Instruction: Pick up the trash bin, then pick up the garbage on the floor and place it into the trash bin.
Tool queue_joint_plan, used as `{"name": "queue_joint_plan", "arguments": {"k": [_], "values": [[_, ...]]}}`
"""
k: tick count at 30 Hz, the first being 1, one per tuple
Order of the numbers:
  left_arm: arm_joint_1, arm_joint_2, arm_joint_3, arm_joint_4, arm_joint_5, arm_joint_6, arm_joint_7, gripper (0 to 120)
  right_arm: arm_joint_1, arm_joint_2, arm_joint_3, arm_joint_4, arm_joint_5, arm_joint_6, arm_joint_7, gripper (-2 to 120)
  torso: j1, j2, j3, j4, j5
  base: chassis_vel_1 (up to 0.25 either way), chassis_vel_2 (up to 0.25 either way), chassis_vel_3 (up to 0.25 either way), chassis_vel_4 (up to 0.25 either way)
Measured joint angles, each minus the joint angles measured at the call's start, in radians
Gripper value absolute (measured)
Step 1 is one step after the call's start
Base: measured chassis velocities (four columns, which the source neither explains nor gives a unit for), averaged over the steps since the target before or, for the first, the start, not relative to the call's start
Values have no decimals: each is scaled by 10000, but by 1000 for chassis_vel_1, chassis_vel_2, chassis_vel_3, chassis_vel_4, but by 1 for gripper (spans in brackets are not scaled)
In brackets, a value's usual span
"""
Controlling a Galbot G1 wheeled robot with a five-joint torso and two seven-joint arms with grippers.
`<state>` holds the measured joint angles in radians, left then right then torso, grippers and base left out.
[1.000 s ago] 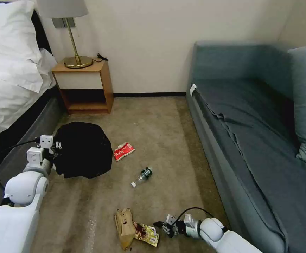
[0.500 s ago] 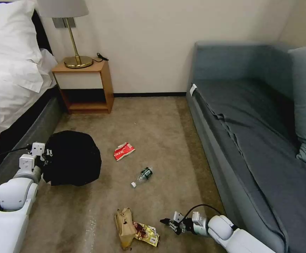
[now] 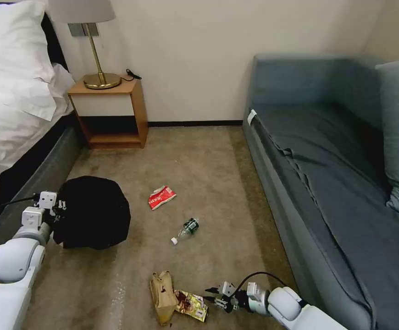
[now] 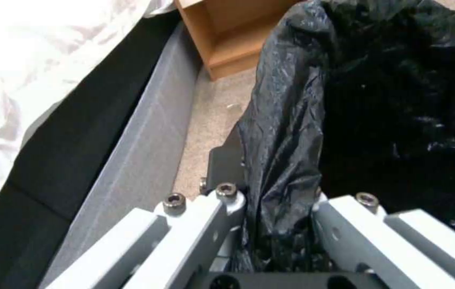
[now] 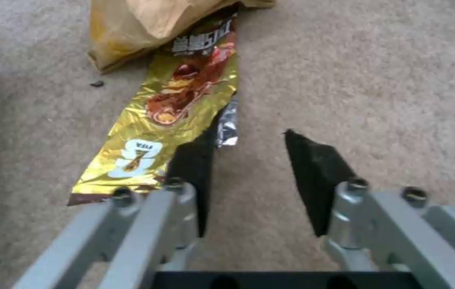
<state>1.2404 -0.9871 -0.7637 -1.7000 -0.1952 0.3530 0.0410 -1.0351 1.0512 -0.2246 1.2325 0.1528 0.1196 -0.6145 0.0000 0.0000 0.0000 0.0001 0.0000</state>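
right gripper (image 3: 212, 295) hovering low over carpet, jaws spread, one finger (image 5: 195, 168) touching edge of crinkled yellow foil snack wrapper (image 5: 168, 116) beside brown paper bag (image 3: 162, 295). risk: thin foil sliding flat, jaws closing on carpet. left gripper (image 4: 278, 208) clamping black-bag-lined round trash bin (image 3: 91, 211) rim; liner possibly slipping.

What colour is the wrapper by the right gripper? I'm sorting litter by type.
Shiny gold-yellow wrapper with brown-red print, clearest in the right wrist view.

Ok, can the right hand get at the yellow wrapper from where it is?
Probably yes. The right hand is open, low over the carpet, one finger already at the edge of the yellow wrapper. Only the brown paper bag overlaps the wrapper's far end.
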Motion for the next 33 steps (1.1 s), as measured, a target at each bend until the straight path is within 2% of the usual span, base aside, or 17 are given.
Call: {"name": "queue_joint_plan", "arguments": {"k": [1,3,5,6,7,9,13,15,20,33], "values": [[0,0,0,0,0,0,0,4,0,0,0,0,0,0,0,36,0,0,0,0,0,0,0,0,0],[61,57,-21,-59,-5,-1,10,4,-32,-82,-44,62,-50,-41,5,51,0,1,0,0,0,0,0,0,0],[69,60,-21,-71,-7,-2,12,4,-45,-98,-41,70,-60,-42,6,54,0,0,0,0,0,0,0,0,0],[88,60,-21,-101,-11,-2,13,4,-117,-153,8,112,-102,-45,6,62,0,0,0,0,0,0,0,0,0],[88,60,-21,-101,-11,-2,13,4,-117,-153,8,112,-102,-45,6,62,0,0,0,0,0,0,0,0,0],[91,44,-7,-143,-11,-2,12,4,-295,-300,132,307,-147,-52,15,76,0,0,0,-1,0,0,0,0,0],[117,12,3,-165,-2,-2,10,4,-414,-389,190,459,-153,-82,28,85,0,0,0,-2,0,0,0,0,0],[170,-31,14,-191,24,-1,6,4,-499,-422,220,565,-192,-95,37,96,0,0,-1,-2,0,0,0,0,0],[255,-90,13,-216,47,-2,0,4,-558,-365,237,638,-197,-129,75,100,0,0,-1,-1,1,0,0,0,0],[356,-231,-82,-236,91,-31,-36,4,-593,29,-73,331,-378,-74,113,100,0,0,0,-1,0,0,0,0,0]]}}
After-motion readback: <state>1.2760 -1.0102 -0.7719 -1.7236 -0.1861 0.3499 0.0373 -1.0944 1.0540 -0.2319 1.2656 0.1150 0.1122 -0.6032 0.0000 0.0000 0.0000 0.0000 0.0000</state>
